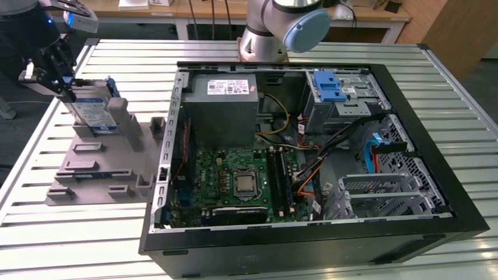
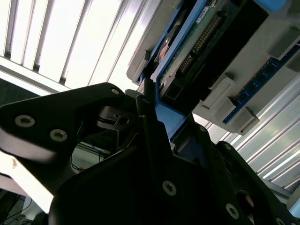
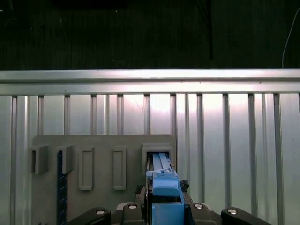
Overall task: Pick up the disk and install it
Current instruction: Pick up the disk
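one disk (image 1: pixel 91 112), one computer case (image 1: pixel 311 252), one grey holder (image 1: pixel 93 169).

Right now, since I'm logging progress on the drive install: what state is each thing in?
disk: upright in a slot of the grey holder, not installed.
gripper: shut on the disk's blue frame.
computer case: on its side, panel off, insides exposed.

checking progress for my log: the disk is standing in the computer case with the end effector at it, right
Not quite. The exterior view shows the disk standing in the grey holder on the table, outside the computer case; the end effector is at it.
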You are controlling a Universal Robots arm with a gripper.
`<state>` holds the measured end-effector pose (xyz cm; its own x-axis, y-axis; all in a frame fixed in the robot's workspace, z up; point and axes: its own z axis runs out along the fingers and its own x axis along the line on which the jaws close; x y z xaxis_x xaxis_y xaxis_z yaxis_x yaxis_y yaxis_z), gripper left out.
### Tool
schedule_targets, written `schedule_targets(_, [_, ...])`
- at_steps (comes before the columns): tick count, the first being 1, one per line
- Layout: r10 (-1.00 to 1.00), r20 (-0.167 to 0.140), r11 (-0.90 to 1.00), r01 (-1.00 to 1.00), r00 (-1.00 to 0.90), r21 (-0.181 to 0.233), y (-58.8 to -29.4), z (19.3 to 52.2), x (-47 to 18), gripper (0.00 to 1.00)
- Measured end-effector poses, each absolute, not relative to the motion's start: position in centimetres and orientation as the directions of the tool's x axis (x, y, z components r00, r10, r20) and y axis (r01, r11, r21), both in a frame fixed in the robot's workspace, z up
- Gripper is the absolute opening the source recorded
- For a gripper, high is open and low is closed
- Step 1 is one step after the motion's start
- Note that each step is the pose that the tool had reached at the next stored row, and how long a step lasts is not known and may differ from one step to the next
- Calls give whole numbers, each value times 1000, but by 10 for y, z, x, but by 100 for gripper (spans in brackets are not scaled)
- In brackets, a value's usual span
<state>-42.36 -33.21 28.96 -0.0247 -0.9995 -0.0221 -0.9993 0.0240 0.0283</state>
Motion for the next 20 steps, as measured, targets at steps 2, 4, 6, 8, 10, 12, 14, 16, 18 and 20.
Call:
schedule_targets(2, [-999, -22, 24, -999, -25, 28, -332, 291, -424, 36])
schedule_targets(4, [-999, -22, 24, -999, -25, 28, -332, 292, -424, 36])
schedule_targets(6, [-999, -22, 24, -999, -25, 28, -332, 292, -424, 36])
schedule_targets(8, [-999, -22, 24, -999, -25, 28, -332, 292, -424, 36])
schedule_targets(10, [-999, -22, 24, -999, -25, 28, -332, 292, -424, 36])
schedule_targets(12, [-999, -22, 24, -999, -25, 28, -332, 292, -424, 36])
schedule_targets(14, [-999, -22, 24, -999, -25, 28, -332, 293, -424, 36])
schedule_targets(16, [-999, -22, 24, -999, -25, 28, -332, 294, -424, 36])
schedule_targets(18, [-999, -22, 24, -999, -25, 28, -332, 295, -424, 36])
schedule_targets(20, [-999, -22, 24, -999, -25, 28, -332, 297, -424, 36])
